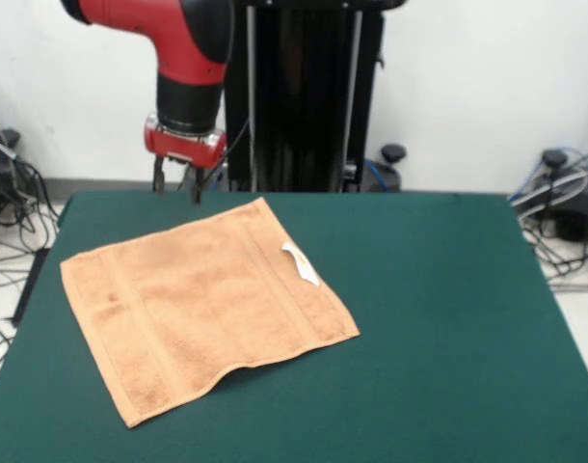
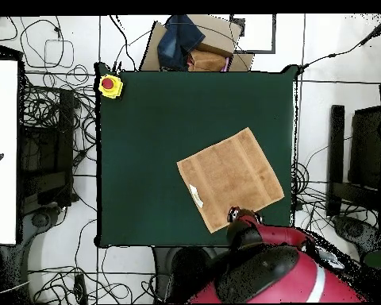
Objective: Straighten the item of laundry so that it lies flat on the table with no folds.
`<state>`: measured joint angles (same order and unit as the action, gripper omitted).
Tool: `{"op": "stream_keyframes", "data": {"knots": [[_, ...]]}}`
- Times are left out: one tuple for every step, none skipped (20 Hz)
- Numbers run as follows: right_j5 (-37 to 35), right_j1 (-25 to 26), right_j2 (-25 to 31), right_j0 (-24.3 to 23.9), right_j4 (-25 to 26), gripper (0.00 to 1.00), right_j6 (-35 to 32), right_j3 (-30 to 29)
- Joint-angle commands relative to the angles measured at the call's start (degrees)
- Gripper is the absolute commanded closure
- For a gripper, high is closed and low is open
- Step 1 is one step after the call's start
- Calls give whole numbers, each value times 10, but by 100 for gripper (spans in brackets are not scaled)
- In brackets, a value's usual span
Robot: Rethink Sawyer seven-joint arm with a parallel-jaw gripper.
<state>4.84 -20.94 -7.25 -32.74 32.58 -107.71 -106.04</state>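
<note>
From the front, one orange-tan towel (image 1: 205, 307) lies spread on the green surface (image 1: 439, 318), toward the left side. One white tag (image 1: 301, 263) sits on its right edge, and its near edge lifts in a small bump. The gripper (image 1: 176, 182) hangs over the middle of the towel's far edge, its two fingers (image 1: 159, 177) spread with nothing between them.

From above, the red arm (image 2: 265, 266) hides the fingers. One yellow box with a red button (image 2: 109, 85) sits on a far corner.
</note>
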Motion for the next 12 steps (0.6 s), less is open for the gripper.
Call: {"op": "stream_keyframes", "data": {"knots": [[-44,19,89,-52,60,0,10,-3],[-40,31,97,-61,67,0,10,4],[-39,42,104,-70,73,0,10,10],[-34,52,103,-69,74,0,2,16],[-28,63,109,-77,78,0,-2,19],[-22,71,109,-82,80,0,-8,21],[-22,74,110,-82,78,0,-12,22],[-20,79,111,-85,81,0,-14,24],[-7,86,96,-69,77,0,-24,32],[-8,91,95,-65,76,0,-26,35],[-1,94,89,-58,76,0,-29,39],[6,99,83,-51,74,0,-33,44]]}}
